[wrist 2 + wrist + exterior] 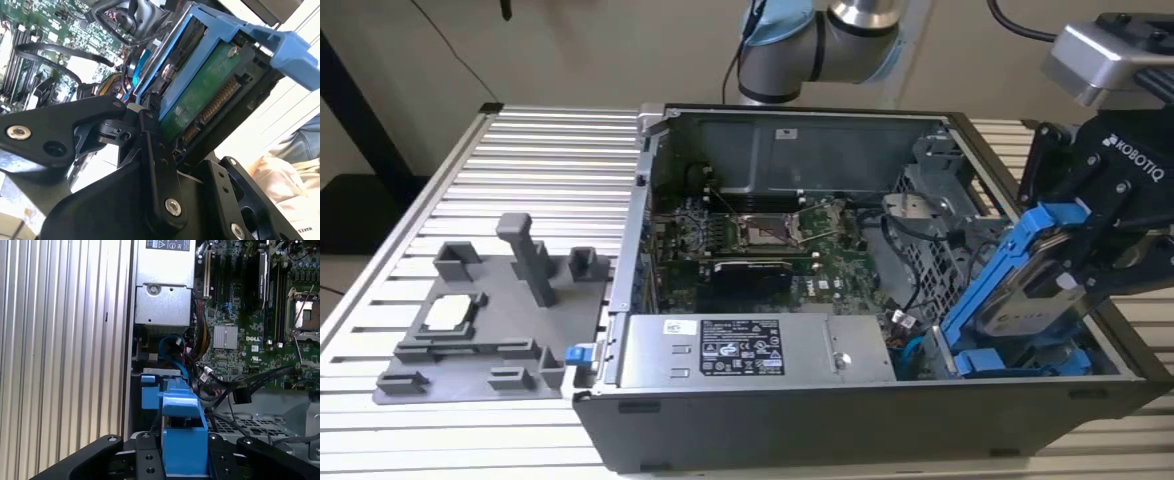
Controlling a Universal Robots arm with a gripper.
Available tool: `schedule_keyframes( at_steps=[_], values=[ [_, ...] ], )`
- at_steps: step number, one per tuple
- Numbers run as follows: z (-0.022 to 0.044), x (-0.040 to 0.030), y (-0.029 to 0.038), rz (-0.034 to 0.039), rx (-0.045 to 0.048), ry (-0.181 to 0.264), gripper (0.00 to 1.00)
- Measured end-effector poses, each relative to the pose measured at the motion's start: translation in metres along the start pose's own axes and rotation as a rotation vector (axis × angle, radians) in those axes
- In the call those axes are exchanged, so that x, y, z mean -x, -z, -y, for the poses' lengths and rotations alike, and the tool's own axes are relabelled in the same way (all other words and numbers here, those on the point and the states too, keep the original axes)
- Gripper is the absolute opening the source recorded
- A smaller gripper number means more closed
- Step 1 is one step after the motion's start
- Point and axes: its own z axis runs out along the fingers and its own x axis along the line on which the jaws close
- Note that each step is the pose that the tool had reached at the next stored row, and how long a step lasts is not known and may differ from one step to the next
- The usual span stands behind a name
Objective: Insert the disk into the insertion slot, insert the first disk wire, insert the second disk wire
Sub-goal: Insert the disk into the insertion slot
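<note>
In the exterior view, we see the arm's hand (pixel 1083 262) pinching the disk (pixel 1014 290) by its upper end, holding it steeply tilted, its lower end down inside the open computer case (pixel 761 425) at the exterior view's right, near the power-supply box (pixel 747 350), on the ribbed table (pixel 547 150). In the second wrist view, black fingers (pixel 152 150) press against the blue caddy (pixel 235 30), the green circuit board (pixel 200 95) facing us. In the first wrist view, we look along the clamped caddy (pixel 182 440) toward cables (pixel 260 377) and the motherboard (pixel 250 325).
</note>
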Motion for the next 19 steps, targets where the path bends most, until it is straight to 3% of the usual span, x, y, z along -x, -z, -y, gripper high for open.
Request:
schedule_keyframes(
  at_steps=[3, 8, 10, 13, 19],
  values=[
    [0.0008, -0.0001, -0.0052, 0.0017, 0.0019, 0.001, 0.33],
    [0.0019, -0.0002, -0.0046, 0.0008, 0.0058, 0.000, 0.33],
    [0.0038, -0.0002, -0.0046, 0.0027, 0.0207, 0.000, 0.33],
    [0.0061, -0.0005, -0.0035, 0.0059, 0.0323, 0.000, 0.33],
    [0.0105, -0.0007, -0.0132, 0.0062, 0.0328, 0.000, 0.33]
  ],
)
